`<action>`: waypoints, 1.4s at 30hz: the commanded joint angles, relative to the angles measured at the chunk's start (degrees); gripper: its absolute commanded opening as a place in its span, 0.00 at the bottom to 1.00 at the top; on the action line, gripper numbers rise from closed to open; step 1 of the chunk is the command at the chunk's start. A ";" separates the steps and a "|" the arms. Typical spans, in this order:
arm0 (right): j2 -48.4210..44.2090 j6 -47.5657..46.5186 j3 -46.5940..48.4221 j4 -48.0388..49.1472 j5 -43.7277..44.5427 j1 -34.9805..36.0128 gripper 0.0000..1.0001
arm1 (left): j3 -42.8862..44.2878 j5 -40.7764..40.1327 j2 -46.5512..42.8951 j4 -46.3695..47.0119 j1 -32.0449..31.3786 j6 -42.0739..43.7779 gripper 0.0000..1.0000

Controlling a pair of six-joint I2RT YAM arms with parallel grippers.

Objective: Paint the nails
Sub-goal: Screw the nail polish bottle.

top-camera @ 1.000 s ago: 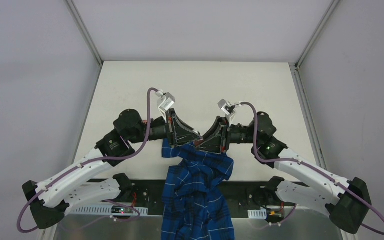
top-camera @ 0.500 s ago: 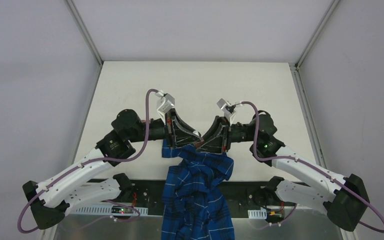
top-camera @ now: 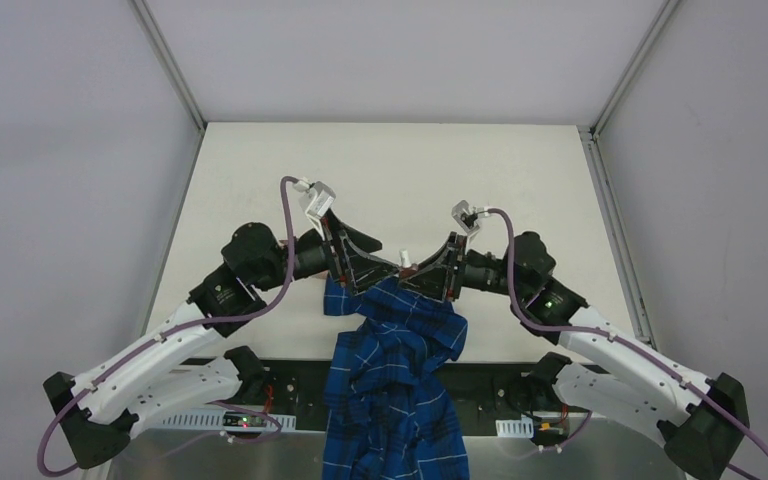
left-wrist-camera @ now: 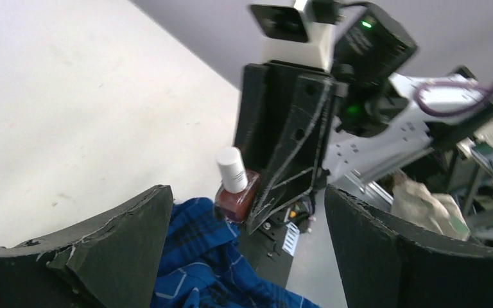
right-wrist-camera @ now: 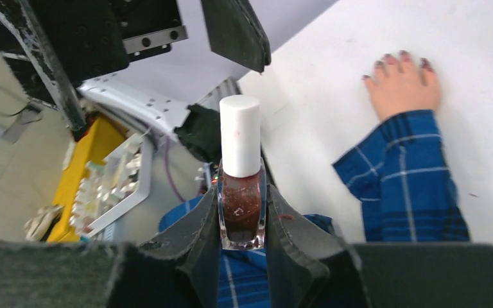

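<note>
- My right gripper (right-wrist-camera: 241, 228) is clamped on the polish bottle (right-wrist-camera: 241, 205). It is squarish clear glass with dark red-brown polish inside, and its smooth white cylindrical cap (right-wrist-camera: 240, 135) stands upright.
- My left gripper (left-wrist-camera: 247, 208) stands wide apart, its scuffed black fingers (left-wrist-camera: 128, 244) holding nothing.
- The nails (right-wrist-camera: 398, 61), small and dark reddish, tip a pale hand (right-wrist-camera: 403, 90) lying flat on the white table (right-wrist-camera: 488, 96), apart from the bottle.
- A soft blue plaid sleeve (right-wrist-camera: 404, 173) covers the wrist.

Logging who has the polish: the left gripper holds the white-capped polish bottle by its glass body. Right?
No, the right gripper holds the white-capped polish bottle by its glass body; the left gripper stands open. The right wrist view shows it.
</note>
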 commanded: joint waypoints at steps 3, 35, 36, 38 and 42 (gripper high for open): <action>-1.64 -6.34 0.08 -7.78 22.04 4.00 0.00 | 1.67 -11.82 2.62 -6.21 1.47 -4.38 0.86; 11.74 -13.10 7.90 -9.65 61.16 22.92 0.00 | 5.16 -16.53 16.13 -6.69 0.50 -8.36 0.59; 11.77 -13.13 7.95 -9.79 60.98 22.93 0.00 | 5.33 -16.38 16.40 -6.69 0.46 -8.09 0.59; 11.81 -13.09 7.94 -9.96 60.68 22.92 0.00 | 5.56 -16.07 16.80 -6.69 0.42 -7.91 0.59; 11.38 -12.95 7.59 -9.92 60.38 22.99 0.00 | 6.09 -15.50 17.31 -6.60 0.34 -7.74 0.56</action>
